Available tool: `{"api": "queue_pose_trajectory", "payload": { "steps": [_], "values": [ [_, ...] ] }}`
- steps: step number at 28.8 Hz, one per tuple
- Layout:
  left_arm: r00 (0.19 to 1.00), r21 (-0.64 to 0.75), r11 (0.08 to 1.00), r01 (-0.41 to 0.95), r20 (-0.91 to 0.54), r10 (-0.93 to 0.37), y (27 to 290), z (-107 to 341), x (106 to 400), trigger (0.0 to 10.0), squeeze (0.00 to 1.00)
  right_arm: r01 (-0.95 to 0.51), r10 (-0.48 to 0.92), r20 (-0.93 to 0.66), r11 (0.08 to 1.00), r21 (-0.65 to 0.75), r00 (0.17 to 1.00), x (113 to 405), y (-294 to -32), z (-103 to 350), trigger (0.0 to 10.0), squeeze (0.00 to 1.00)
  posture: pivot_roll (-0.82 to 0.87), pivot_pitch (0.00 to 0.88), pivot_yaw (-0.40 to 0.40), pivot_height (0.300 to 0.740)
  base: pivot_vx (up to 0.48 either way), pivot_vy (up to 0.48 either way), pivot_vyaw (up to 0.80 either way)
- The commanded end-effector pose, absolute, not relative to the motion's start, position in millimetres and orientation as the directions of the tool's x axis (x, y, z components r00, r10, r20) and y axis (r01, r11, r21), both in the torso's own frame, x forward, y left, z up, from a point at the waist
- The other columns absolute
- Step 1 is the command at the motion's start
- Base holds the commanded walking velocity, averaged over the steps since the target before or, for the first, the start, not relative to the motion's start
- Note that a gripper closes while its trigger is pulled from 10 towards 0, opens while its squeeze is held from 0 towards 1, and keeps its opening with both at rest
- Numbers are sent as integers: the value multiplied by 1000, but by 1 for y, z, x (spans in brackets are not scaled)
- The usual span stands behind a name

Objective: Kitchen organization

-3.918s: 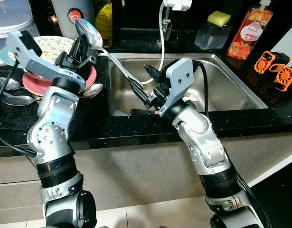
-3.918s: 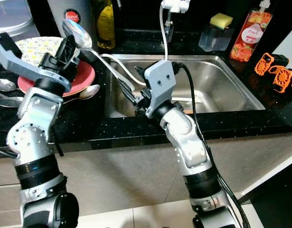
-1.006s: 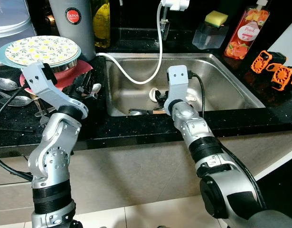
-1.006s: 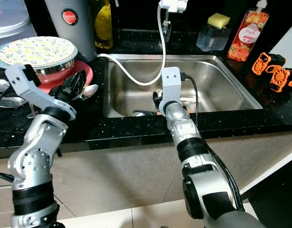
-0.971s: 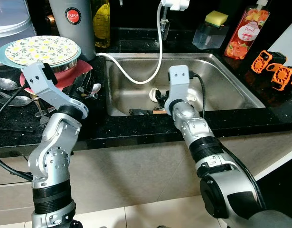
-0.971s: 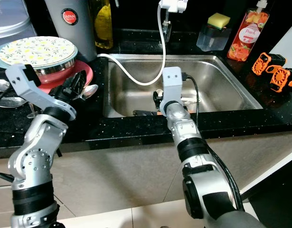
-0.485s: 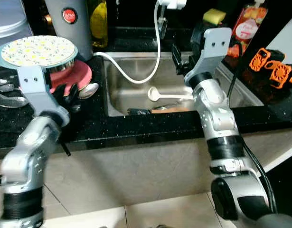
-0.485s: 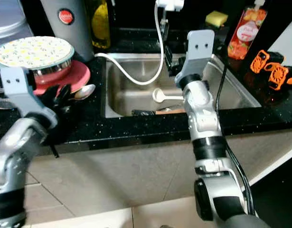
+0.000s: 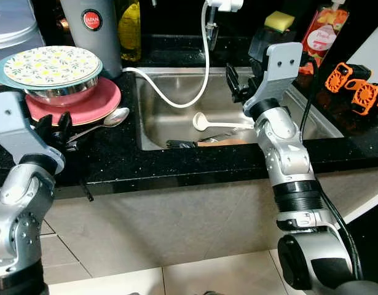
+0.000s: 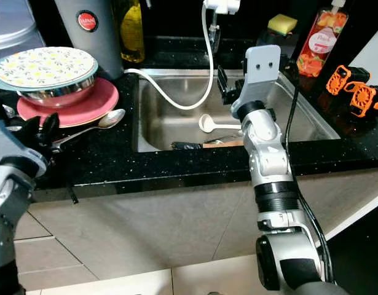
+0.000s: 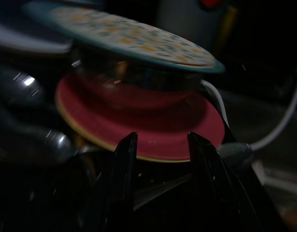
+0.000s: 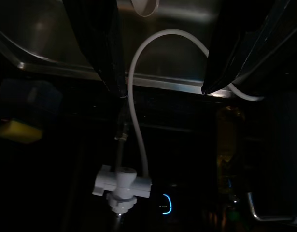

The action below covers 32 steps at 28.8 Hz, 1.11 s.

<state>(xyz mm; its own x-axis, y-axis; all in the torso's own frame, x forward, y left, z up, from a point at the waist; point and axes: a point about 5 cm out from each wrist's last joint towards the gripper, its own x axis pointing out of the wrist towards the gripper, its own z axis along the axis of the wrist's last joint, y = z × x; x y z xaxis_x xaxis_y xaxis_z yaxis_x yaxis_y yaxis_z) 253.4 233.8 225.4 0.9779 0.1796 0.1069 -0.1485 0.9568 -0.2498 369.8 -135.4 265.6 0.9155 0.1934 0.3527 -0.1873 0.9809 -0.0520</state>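
A large metal spoon [image 9: 110, 117] lies on the black counter, its bowl against a pink plate [image 9: 90, 104]. On that plate stands a steel bowl [image 9: 59, 95] covered by a floral plate [image 9: 50, 63]. My left gripper [image 9: 52, 120] hovers low beside the pink plate, just short of the spoon's handle, open and empty [image 11: 160, 137]. Inside the sink [image 9: 170, 126] lie a white ladle [image 9: 202, 121] and a dark-handled utensil [image 9: 179, 145]. My right gripper [image 9: 243, 77] is raised above the sink's right part, open, pointing toward the faucet [image 12: 160, 92].
A white hose [image 9: 176, 101] loops from the faucet valve [image 12: 121, 186] across the sink onto the counter. A grey canister [image 9: 90, 24] and an oil bottle [image 9: 128, 27] stand behind the plates. A sponge [image 9: 278, 21], a soap bottle [image 9: 321, 31] and orange parts [image 9: 354, 89] sit at the right.
My left gripper lowered the big spoon onto the counter beside the pink plate, let go and drew back. My right gripper moved to the right over the sink and now stands above it.
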Motion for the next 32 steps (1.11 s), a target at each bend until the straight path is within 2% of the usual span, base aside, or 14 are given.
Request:
{"api": "queue_pose_trajectory", "payload": {
  "steps": [1,6,7,9,14,19,24,32],
  "values": [
    [965,-317,927,-200,99,243,231,221,251,10000,0,-195,203,335,979,-60,920,370,-135,262,10000,0,172,0,-80,740,0,0,0],
    [939,-376,877,-298,49,340,231,213,250,10000,0,-201,210,332,978,-61,920,370,-133,262,10000,0,174,0,-86,740,0,0,0],
    [911,-388,841,-377,11,413,237,209,252,10000,0,-205,214,330,977,-62,919,371,-133,262,10000,0,171,0,-89,740,0,0,0],
    [888,-403,811,-424,-12,459,247,209,255,10000,0,-206,215,329,976,-63,919,371,-133,262,10000,0,168,0,-90,740,0,0,0],
    [874,-416,792,-446,-12,486,257,213,257,10000,0,-204,215,328,977,-67,920,371,-133,262,10000,0,165,0,-89,740,0,0,0],
    [821,-535,683,-497,-36,569,274,213,258,10000,0,-195,206,329,979,-68,922,370,-136,262,10000,0,156,0,-88,740,0,0,0],
    [840,-632,625,-458,-78,536,275,207,273,10000,0,-196,208,331,978,-68,920,370,-135,263,10000,0,155,0,-90,740,0,0,0],
    [883,-636,652,-413,-105,457,268,200,309,10000,0,-192,205,336,979,-72,919,369,-136,264,10000,0,122,0,-83,740,0,0,0]
  ]
}}
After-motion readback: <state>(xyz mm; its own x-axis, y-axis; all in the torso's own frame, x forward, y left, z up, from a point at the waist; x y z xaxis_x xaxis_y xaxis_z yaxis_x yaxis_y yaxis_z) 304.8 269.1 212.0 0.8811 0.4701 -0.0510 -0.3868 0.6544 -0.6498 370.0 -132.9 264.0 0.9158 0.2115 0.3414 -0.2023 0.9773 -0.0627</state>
